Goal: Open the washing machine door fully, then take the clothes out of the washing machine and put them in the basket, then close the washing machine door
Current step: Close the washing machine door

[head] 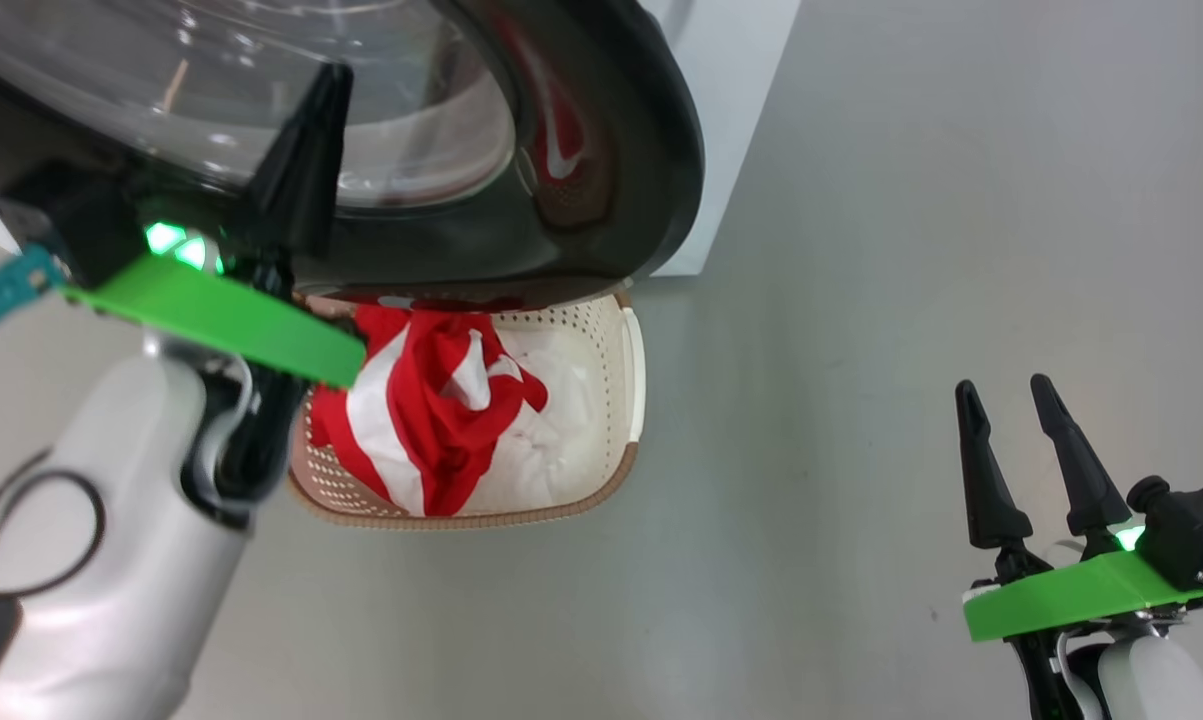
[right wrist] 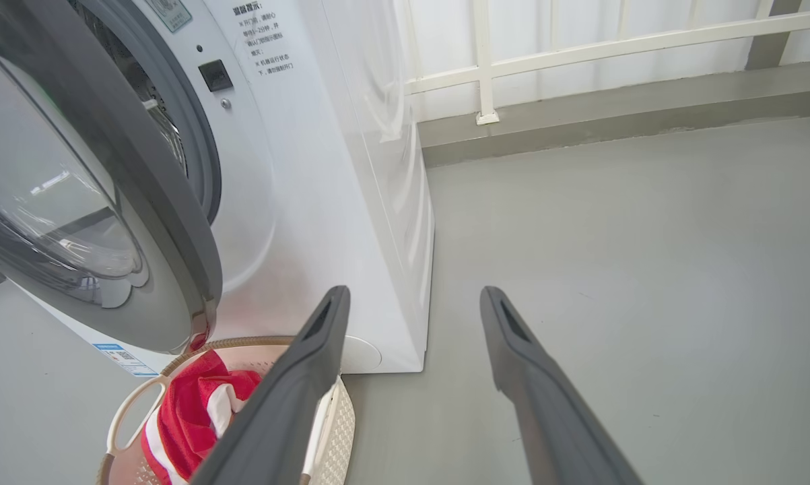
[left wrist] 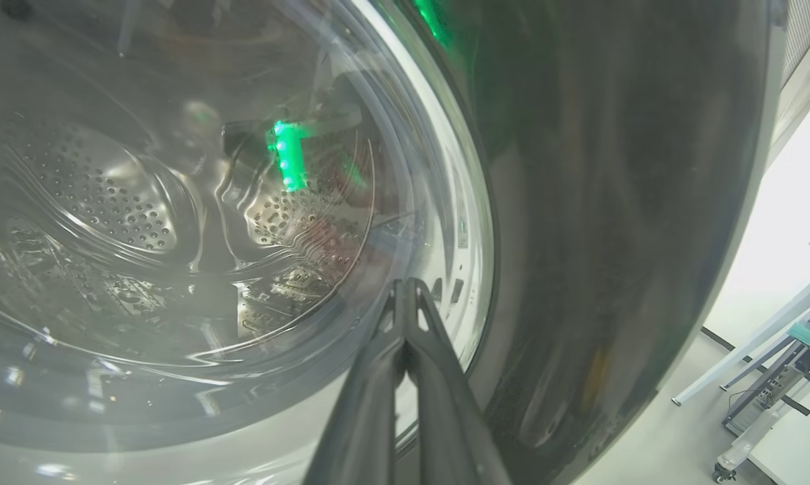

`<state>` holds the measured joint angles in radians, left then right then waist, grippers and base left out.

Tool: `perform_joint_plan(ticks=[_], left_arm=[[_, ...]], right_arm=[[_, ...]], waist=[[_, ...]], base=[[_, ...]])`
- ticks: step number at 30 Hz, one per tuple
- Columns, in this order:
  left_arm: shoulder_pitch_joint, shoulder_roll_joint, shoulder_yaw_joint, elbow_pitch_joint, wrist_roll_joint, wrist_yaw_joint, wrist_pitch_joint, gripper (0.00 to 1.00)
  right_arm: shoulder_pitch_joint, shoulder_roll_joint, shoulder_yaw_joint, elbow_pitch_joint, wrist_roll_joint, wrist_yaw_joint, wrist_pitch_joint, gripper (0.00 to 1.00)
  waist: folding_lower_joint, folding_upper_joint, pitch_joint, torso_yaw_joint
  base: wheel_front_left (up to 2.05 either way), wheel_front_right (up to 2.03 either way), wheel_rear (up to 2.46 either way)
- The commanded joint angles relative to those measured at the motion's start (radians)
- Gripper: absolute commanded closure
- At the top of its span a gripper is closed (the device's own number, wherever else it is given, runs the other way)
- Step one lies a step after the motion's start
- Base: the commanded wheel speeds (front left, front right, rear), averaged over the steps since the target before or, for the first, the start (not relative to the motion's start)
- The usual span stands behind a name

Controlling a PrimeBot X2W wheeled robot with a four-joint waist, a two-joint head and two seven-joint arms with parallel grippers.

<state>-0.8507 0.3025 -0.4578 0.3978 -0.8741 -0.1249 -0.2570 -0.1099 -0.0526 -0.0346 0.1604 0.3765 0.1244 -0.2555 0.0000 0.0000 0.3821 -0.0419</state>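
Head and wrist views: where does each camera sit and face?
Head view: on the head, looking down past the washing machine door onto the basket of clothes; left gripper upper left, right gripper lower right.
Left wrist view: along the shut left gripper, into the door glass and drum.
Right wrist view: along the open right gripper, toward the washing machine and floor.
Shared: the door in all three.

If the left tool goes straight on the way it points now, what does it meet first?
The glass window of the washing machine door, near its black rim. The left tool looks very close; contact cannot be told.
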Motion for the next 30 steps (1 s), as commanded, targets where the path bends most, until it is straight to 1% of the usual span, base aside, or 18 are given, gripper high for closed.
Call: perform_joint_plan(ticks=[1, 10, 13, 14, 16, 18, 23, 26, 27, 28, 30], left_arm=[[0.008, 0.034, 0.039, -0.025, 0.012, -0.006, -0.005, 1.00], [0.190, 0.005, 0.105, -0.037, 0.084, -0.006, -0.005, 1.00], [0.254, -0.006, 0.136, -0.042, 0.108, -0.006, -0.005, 0.89], [0.275, -0.009, 0.148, -0.045, 0.117, -0.006, -0.005, 0.82], [0.318, -0.012, 0.167, -0.051, 0.140, -0.006, -0.005, 0.76], [0.361, -0.016, 0.184, -0.056, 0.160, -0.006, -0.005, 0.69], [0.456, -0.026, 0.244, -0.069, 0.211, -0.006, -0.005, 0.56], [0.508, -0.029, 0.268, -0.072, 0.240, -0.006, -0.005, 0.41], [0.524, -0.030, 0.278, -0.073, 0.250, -0.006, -0.005, 0.32], [0.540, -0.032, 0.290, -0.075, 0.259, -0.006, -0.005, 0.25], [0.572, -0.035, 0.312, -0.078, 0.276, -0.006, -0.005, 0.17]], right_arm=[[0.011, -0.009, 0.017, -0.020, -0.008, 0.006, -0.006, 0.00], [0.052, -0.034, 0.015, -0.014, -0.010, 0.006, -0.006, 0.00], [0.071, -0.041, 0.015, -0.009, -0.009, 0.006, -0.006, 0.00], [0.077, -0.042, 0.014, -0.008, -0.009, 0.006, -0.006, 0.00], [0.090, -0.045, 0.013, -0.005, -0.008, 0.006, -0.006, 0.00], [0.105, -0.047, 0.011, -0.004, -0.007, 0.006, -0.006, 0.00], [0.138, -0.050, 0.007, 0.000, -0.005, 0.006, -0.006, 0.00], [0.157, -0.052, 0.005, 0.001, -0.003, 0.006, -0.006, 0.00], [0.163, -0.053, 0.005, 0.001, -0.003, 0.006, -0.006, 0.00], [0.168, -0.053, 0.005, 0.002, -0.003, 0.006, -0.006, 0.00], [0.178, -0.055, 0.007, 0.003, -0.001, 0.006, -0.006, 0.00]], waist=[[0.0000, 0.0000, -0.015, 0.012], [0.0000, 0.0000, -0.085, 0.045], [0.0000, 0.0000, -0.113, 0.054], [0.0000, 0.0000, -0.123, 0.056], [0.0000, 0.0000, -0.143, 0.062], [0.0000, 0.0000, -0.161, 0.068], [0.0000, 0.0000, -0.204, 0.079], [0.0000, 0.0000, -0.225, 0.085], [0.0000, 0.0000, -0.230, 0.087], [0.0000, 0.0000, -0.237, 0.088], [0.0000, 0.0000, -0.246, 0.088]], base=[[0.00, 0.00, 0.00], [0.00, 0.00, 0.00], [0.00, 0.00, 0.00], [0.00, 0.00, 0.00], [0.00, 0.00, 0.00], [0.00, 0.00, 0.00], [0.00, 0.00, 0.00], [0.00, 0.00, 0.00], [0.00, 0.00, 0.00], [0.00, 0.00, 0.00], [0.00, 0.00, 0.00]])
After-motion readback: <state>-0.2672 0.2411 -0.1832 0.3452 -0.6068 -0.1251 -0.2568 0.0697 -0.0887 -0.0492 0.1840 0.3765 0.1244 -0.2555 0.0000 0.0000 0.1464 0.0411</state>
